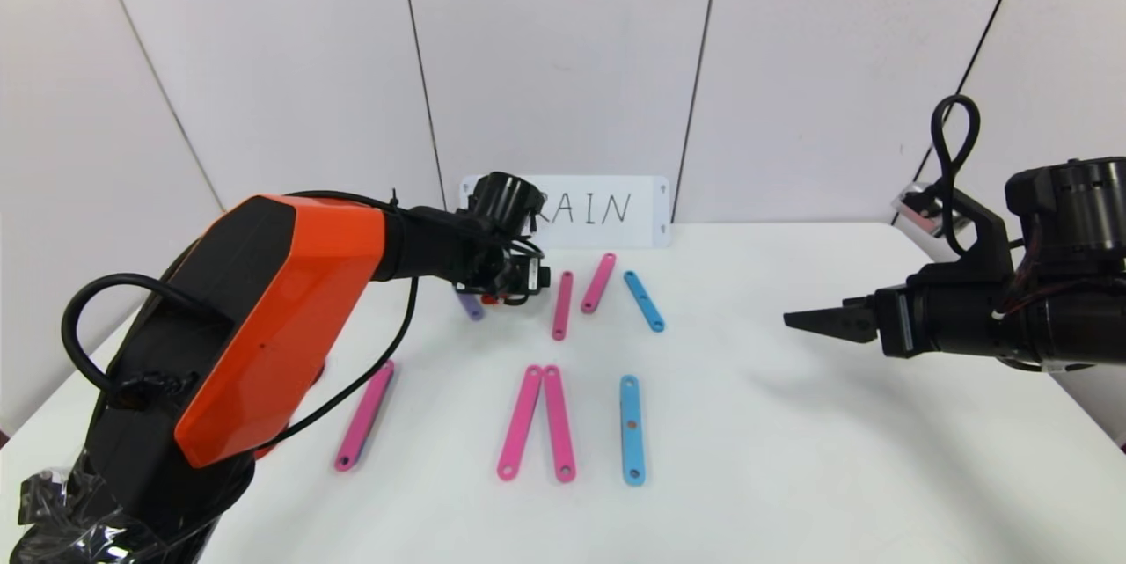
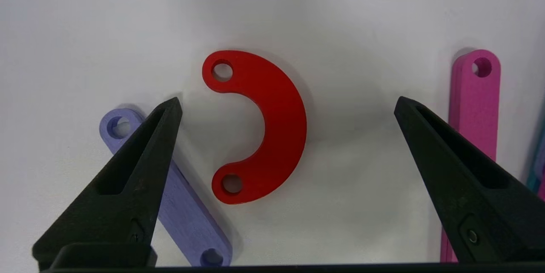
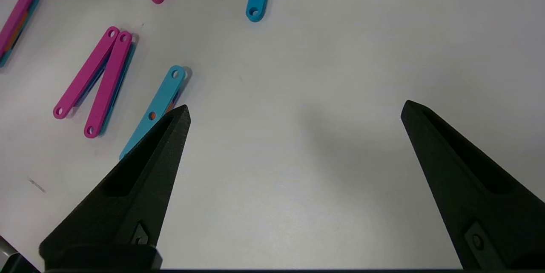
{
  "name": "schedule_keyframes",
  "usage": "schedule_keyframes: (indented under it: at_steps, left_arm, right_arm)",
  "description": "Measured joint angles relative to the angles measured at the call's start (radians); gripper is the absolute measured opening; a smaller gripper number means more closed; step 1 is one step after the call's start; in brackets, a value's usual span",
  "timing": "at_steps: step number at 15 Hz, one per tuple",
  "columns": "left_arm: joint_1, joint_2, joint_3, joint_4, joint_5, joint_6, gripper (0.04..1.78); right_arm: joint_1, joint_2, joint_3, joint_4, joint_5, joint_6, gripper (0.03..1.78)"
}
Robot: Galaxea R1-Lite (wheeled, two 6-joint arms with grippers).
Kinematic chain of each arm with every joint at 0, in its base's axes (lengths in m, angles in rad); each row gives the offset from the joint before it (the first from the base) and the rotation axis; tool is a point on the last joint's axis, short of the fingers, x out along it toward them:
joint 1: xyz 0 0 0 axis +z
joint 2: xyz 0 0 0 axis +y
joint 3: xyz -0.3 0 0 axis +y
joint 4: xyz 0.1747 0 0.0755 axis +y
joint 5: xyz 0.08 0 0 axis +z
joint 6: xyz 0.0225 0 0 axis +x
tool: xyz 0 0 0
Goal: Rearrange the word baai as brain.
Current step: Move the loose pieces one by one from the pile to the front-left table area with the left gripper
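Observation:
The word baai lies as loose flat pieces on the white table point(image 1: 792, 458). At the front are a pink strip point(image 1: 364, 415), two pink strips point(image 1: 538, 423) meeting at their far ends, and a blue strip point(image 1: 632, 429). Farther back lie two pink strips point(image 1: 562, 305), a blue one point(image 1: 644, 301) and a purple one point(image 1: 471, 306). My left gripper point(image 2: 287, 102) hangs open above a red C-shaped arc point(image 2: 272, 124), touching nothing; the purple strip point(image 2: 179, 209) lies under one finger. My right gripper point(image 3: 296, 107) is open over bare table at the right, empty.
A white card point(image 1: 607, 210) with black handwriting leans against the back wall, partly hidden by my left wrist. The table's right edge runs under my right arm point(image 1: 994, 318). A pink strip point(image 2: 474, 107) lies just outside the left gripper's other finger.

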Motion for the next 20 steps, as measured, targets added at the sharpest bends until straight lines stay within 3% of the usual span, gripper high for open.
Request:
schedule_keyframes:
  at_steps: [4, 11, 13, 20]
  left_arm:
    - [0.0, 0.003, 0.003, 0.006, 0.01, 0.001, 1.47]
    - [0.0, 0.007, 0.006, 0.009, 0.016, 0.0, 0.37]
    - [0.0, 0.007, 0.007, 0.009, 0.016, 0.0, 0.3]
    - [-0.001, -0.001, 0.007, 0.016, 0.017, -0.001, 0.3]
  right_arm:
    - [0.0, 0.0, 0.0, 0.0, 0.0, 0.0, 1.73]
    - [0.0, -0.003, 0.001, 0.0, 0.0, 0.0, 1.73]
    - [0.0, -0.003, 0.001, 0.0, -0.001, 0.0, 1.73]
    - [0.0, -0.004, 0.003, 0.0, -0.001, 0.0, 1.73]
